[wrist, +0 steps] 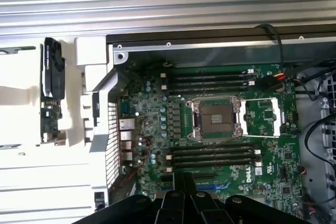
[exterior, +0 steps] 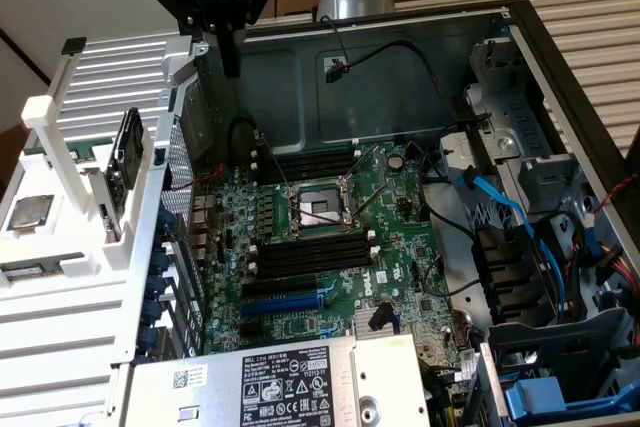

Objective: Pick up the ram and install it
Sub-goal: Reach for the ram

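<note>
Pincer: the pincer (exterior: 231,65) hangs with its jaws pressed together and nothing between them, just above the rear corner of the computer case (exterior: 400,97), on the exterior view's left.
Ram: not held. I take the ram (exterior: 62,153) to be the dark-green strip lying on the white rack (exterior: 110,67) outside the case, well apart from the pincer, though part of it is hidden by a white post.
Risk at the jaws: shut as they are, they would push or scrape the stick rather than straddle it.
Risk at the case edge: the fingers hang close to the case wall and its perforated panel (exterior: 180,162), so a sideways sweep towards the rack could strike metal.
Risk on the rack: a black card (exterior: 126,152) stands upright between pincer and ram and could be clipped. The silver processor chip (exterior: 30,209) lies near the stick, so a poor aim could land on the wrong part.
Risk at the board: the memory slots (exterior: 310,252) flank the open processor socket (exterior: 312,209). A stick brought in tilted or off-line could jam on a slot's end clips or drop onto the socket.
Risk from wiring: a black cable (exterior: 400,47) loops over the rear of the case and could snag the arm.
</note>
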`<state>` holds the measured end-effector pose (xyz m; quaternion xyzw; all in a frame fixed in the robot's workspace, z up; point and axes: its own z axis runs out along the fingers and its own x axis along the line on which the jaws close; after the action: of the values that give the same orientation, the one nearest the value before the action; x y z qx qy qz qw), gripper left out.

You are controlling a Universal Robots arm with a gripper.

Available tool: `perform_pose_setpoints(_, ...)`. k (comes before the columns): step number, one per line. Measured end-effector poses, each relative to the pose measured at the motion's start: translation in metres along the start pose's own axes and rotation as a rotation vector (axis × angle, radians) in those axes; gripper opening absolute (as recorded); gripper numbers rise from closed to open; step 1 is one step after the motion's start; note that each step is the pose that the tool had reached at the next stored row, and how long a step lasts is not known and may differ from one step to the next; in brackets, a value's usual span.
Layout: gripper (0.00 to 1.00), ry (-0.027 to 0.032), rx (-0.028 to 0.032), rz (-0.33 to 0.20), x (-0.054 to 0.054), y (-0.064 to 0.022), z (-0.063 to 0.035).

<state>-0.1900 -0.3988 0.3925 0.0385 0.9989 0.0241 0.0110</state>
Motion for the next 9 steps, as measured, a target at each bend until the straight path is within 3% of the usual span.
perform_pose_setpoints(1, 0.1, 0.0, 0.0, 0.0, 0.009, -0.0007, -0.0002)
perform_pose_setpoints(9, 0.1, 0.0, 0.0, 0.0, 0.043, 0.0009, 0.0008)
